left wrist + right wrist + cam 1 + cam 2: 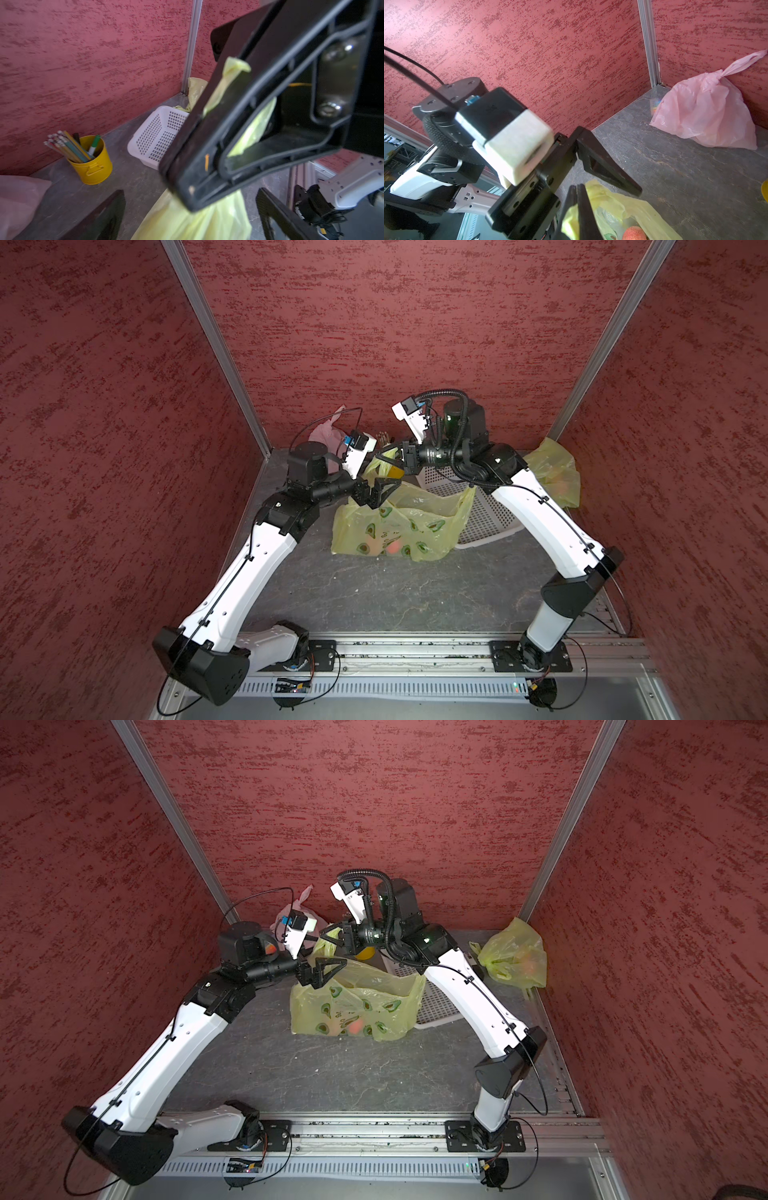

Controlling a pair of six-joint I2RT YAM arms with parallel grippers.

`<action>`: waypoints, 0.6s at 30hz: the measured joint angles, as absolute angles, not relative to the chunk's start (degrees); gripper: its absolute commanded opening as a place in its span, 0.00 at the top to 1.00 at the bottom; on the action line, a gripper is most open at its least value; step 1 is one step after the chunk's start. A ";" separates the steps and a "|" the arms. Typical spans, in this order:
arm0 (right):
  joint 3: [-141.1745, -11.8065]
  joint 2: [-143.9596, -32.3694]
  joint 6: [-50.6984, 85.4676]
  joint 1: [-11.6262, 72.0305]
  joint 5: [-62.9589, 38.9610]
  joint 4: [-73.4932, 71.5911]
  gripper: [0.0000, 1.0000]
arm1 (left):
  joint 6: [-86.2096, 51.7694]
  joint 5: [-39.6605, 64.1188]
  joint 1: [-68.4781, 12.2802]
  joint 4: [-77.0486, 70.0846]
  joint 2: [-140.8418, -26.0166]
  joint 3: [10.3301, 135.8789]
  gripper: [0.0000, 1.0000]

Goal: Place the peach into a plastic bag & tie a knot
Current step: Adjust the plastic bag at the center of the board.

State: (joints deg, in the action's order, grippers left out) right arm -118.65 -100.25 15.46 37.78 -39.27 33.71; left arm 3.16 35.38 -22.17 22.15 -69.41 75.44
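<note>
With the peach (392, 548) already inside the plastic bag (419, 514) mid-surface, the knot-tying step seems in hand; the right jaws clamp one handle (229, 71); the left jaws gape wide beside the bag's mouth; next they likely must seize the other handle.

Peach (354, 1028) inside yellow avocado-print bag (386, 992), bag mouth open.

Thin glossy plastic bag (415, 506); matt plastic basket (486, 522).
</note>
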 measured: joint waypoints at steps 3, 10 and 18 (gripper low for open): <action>-118.34 -100.20 16.53 37.80 -38.26 33.41 1.00 | 1.43 37.52 -22.72 19.49 -68.71 72.93 0.43; -115.07 -99.96 19.46 37.87 -33.95 32.40 1.00 | -2.13 36.40 -24.56 14.79 -67.22 65.43 0.78; -110.34 -97.60 20.75 38.09 -28.12 31.99 1.00 | -4.56 35.73 -23.59 11.79 -66.00 61.76 0.83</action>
State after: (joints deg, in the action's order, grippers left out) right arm -110.34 -97.60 20.75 38.09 -28.12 31.99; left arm -4.56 35.73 -23.59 11.79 -66.00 61.76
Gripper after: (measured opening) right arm 0.044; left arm 0.169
